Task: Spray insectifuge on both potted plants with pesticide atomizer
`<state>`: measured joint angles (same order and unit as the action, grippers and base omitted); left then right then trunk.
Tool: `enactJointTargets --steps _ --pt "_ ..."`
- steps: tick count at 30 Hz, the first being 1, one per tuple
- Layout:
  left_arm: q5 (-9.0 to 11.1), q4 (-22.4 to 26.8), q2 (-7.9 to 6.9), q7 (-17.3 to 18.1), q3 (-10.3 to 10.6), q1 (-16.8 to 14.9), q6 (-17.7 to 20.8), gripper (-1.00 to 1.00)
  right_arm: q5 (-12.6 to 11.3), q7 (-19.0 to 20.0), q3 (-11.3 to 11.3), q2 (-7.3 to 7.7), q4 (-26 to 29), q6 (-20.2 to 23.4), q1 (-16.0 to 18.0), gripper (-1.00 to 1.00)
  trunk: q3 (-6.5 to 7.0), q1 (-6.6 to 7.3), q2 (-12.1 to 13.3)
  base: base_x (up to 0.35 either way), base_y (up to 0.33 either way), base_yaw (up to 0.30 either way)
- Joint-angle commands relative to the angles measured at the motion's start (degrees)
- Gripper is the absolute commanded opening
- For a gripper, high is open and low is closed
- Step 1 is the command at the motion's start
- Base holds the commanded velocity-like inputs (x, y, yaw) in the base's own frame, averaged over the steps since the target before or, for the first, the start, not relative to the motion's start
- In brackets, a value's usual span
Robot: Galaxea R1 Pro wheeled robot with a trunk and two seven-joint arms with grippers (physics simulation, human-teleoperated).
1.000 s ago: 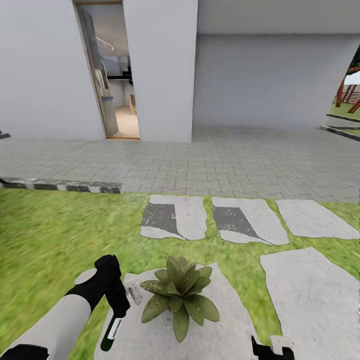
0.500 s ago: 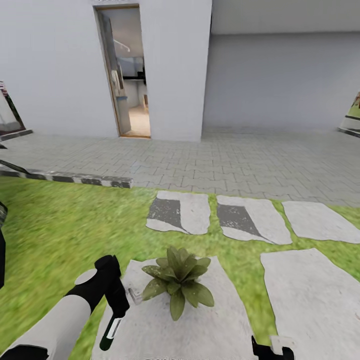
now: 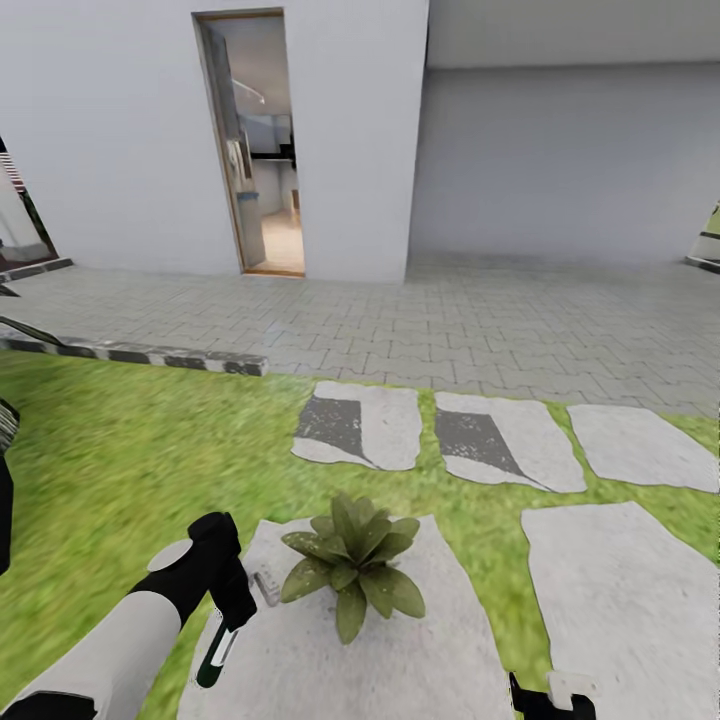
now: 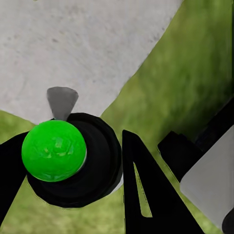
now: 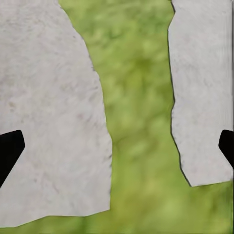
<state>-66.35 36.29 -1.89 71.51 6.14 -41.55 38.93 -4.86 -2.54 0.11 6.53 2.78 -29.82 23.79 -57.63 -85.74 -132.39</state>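
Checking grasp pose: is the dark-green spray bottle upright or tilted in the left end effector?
Tilted. In the head view the dark-green spray bottle hangs base-down and slanted from the left end effector.

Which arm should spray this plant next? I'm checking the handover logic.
Left. Its claw is shut on the pesticide atomizer, right beside the potted plant on the stepping stone. The right claw is open and empty, low at the frame edge.

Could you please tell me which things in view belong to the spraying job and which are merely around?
Job:
- slender dark-green spray bottle, held in left gripper
- low olive-green speckled rosette plant

Merely around:
- green lawn
- grey stepping stones
- open doorway
- grey brick paving
- right gripper
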Motion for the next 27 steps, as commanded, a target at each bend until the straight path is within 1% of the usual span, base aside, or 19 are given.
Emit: enactJointTargets --steps 1,6,12,17,23,27 --pt "-0.18 0.1 -0.04 0.39 0.21 -0.03 0.53 -1.0 -0.5 0.17 0.07 -0.02 -0.01 -0.18 0.03 1.0 -0.05 0.0 -0.02 0.083 -0.247 0.0" --pt "-0.14 0.1 -0.04 0.39 0.21 -0.03 0.54 -1.0 -0.5 0.17 0.07 -0.09 -0.03 -0.15 0.03 1.0 -0.05 0.0 -0.02 0.021 -0.266 0.017" --pt "-0.24 0.02 -0.27 0.39 0.19 -0.03 0.54 -1.0 -0.5 0.17 0.07 -0.11 -0.05 -0.18 0.03 1.0 -0.05 0.0 -0.02 0.091 -0.228 0.232" --pt "-0.18 0.01 -1.01 0.32 0.11 0.04 0.7 -1.0 -0.5 0.17 0.07 -0.11 -0.05 -0.16 0.03 1.0 -0.05 0.0 -0.02 0.06 -0.024 0.276" --pt "-0.06 0.05 -0.96 0.38 0.1 0.02 0.71 -1.0 -0.5 0.17 0.07 -0.11 -0.05 -0.18 0.03 1.0 -0.05 0.0 -0.02 0.002 -0.001 0.277" --pt "-0.01 0.04 -0.92 0.39 0.1 -0.01 0.71 -1.0 -0.48 0.17 0.07 -0.11 -0.05 -0.15 0.03 1.0 -0.05 0.0 -0.02 0.149 -0.086 0.207"
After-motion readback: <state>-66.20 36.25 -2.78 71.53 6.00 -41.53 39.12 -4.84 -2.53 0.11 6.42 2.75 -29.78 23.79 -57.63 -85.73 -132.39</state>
